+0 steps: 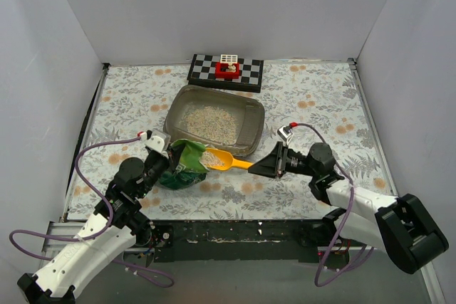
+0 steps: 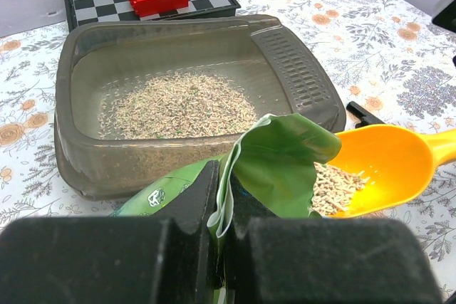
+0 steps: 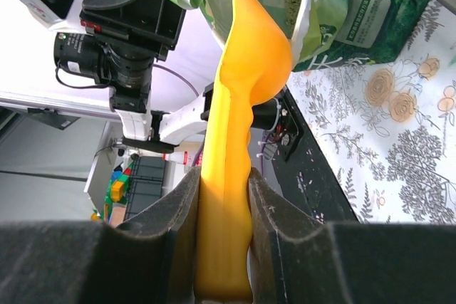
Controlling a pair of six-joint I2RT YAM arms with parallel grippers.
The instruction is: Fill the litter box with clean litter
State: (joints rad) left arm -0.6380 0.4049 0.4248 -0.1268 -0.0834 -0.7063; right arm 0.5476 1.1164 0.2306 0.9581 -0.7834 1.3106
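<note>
The grey-brown litter box (image 1: 253,115) sits mid-table with a layer of clean litter (image 1: 209,123) on its floor; it also shows in the left wrist view (image 2: 68,126) with the litter (image 2: 178,105). My left gripper (image 1: 162,164) is shut on the rim of the green bag (image 1: 184,165), holding its mouth open (image 2: 226,190). My right gripper (image 1: 265,166) is shut on the handle of the yellow scoop (image 1: 224,159). The scoop bowl (image 2: 385,169) lies at the bag mouth with pale pellets (image 2: 333,186) in it. From the right wrist the scoop (image 3: 239,105) reaches into the bag (image 3: 320,12).
A black-and-white checkered board (image 1: 246,72) with a red block (image 1: 228,70) lies behind the litter box. White walls close in the floral table (image 1: 320,97) at back and sides. The scoop sits just before the litter box's near wall.
</note>
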